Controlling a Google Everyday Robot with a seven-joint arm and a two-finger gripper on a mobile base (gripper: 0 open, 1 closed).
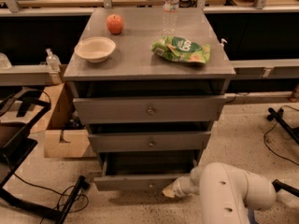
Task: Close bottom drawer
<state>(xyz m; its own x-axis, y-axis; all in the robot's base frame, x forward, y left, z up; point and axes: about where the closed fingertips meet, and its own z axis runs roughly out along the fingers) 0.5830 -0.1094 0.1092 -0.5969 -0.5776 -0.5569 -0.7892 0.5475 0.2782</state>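
Note:
The bottom drawer [135, 181] is the lowest and narrowest grey front of the cabinet, with a small round knob [150, 185]. It stands pulled out, its dark inside showing above the front panel. My gripper [169, 191] is at the end of the white arm [233, 195], low near the floor, right against the right end of the drawer's front panel. Its pale tip touches or nearly touches the panel.
The middle drawer [150, 142] and top drawer [149, 109] also stand slightly out. On the cabinet top [140, 55] are an apple [115, 24], a bowl [95, 48], a water bottle [171, 8] and a green chip bag [182, 50]. A cardboard box [63, 134] and black cables [60, 199] lie left.

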